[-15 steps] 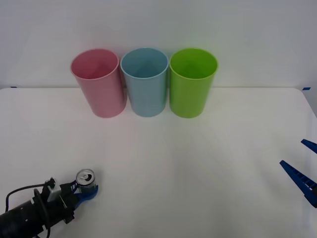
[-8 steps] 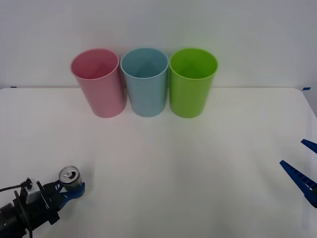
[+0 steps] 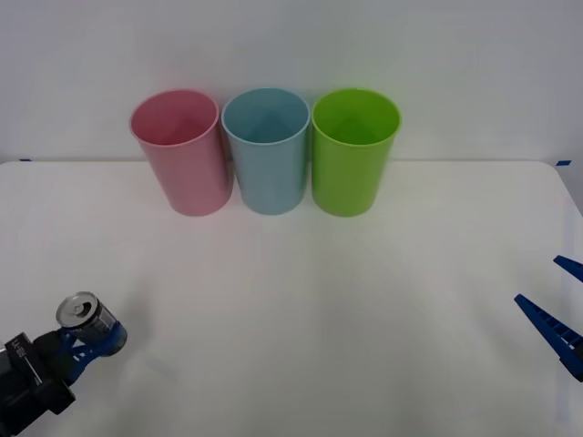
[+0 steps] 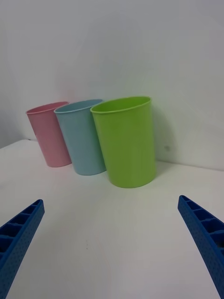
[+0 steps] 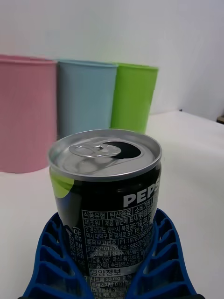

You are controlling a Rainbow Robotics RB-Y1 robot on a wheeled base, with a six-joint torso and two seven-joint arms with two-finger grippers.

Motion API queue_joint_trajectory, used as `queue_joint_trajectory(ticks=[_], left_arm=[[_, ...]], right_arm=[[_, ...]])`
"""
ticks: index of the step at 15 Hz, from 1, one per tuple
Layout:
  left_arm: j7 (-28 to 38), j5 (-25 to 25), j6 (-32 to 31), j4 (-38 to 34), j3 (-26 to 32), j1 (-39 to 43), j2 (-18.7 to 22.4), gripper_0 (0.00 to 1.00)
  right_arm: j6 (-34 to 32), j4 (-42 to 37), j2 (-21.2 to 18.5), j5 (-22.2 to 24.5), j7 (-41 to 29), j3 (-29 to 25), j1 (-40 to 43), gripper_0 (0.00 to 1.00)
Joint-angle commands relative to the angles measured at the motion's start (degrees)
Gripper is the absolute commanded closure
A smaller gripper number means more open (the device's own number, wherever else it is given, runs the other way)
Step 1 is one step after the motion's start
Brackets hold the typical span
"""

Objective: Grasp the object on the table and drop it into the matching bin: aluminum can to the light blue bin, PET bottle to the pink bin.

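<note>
The aluminum can (image 3: pixel 84 316), silver-topped with a dark body and white lettering, is held upright at the table's near left corner. My left gripper (image 3: pixel 91 339) is shut on the can (image 5: pixel 108 196), its blue fingers (image 5: pixel 161 252) wrapped around the lower body. Its open pull-tab top faces up. The pink bin (image 3: pixel 181 150), the light blue bin (image 3: pixel 266 148) and a lime green bin (image 3: pixel 353 149) stand in a row at the table's far edge. At the right edge my right gripper (image 3: pixel 557 305) stays open, with nothing between its fingers (image 4: pixel 200 233).
The white table (image 3: pixel 319 300) stretches bare between the can and the three bins. The bins touch or nearly touch each other, with a white wall right behind them.
My left gripper has carried the can to the left and drawn back toward the table's near left corner. The right arm has not moved.
</note>
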Motion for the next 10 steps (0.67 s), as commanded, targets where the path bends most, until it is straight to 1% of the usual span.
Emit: queue_joint_trajectory(ticks=[1, 3, 6, 8, 10], left_arm=[[5.3, 1.6, 0.8, -4.2, 2.8, 1.0, 0.0, 1.0], [8.0, 2.4, 1.7, -6.2, 4.9, 1.2, 0.0, 1.0], [8.9, 6.8, 6.8, -9.7, 5.4, 1.9, 0.0, 1.0], [10.4, 7.2, 11.4, -13.8, 4.3, 2.2, 0.0, 1.0], [13.7, 7.2, 15.2, -18.1, 2.4, 2.0, -0.1, 1.0]], right_arm=[[0.0, 0.0, 0.0, 0.0, 0.0, 0.0, 0.0, 0.0], [0.0, 0.0, 0.0, 0.0, 0.0, 0.0, 0.0, 0.0], [0.0, 0.0, 0.0, 0.0, 0.0, 0.0, 0.0, 0.0], [0.0, 0.0, 0.0, 0.0, 0.0, 0.0, 0.0, 0.0], [0.0, 0.0, 0.0, 0.0, 0.0, 0.0, 0.0, 0.0]])
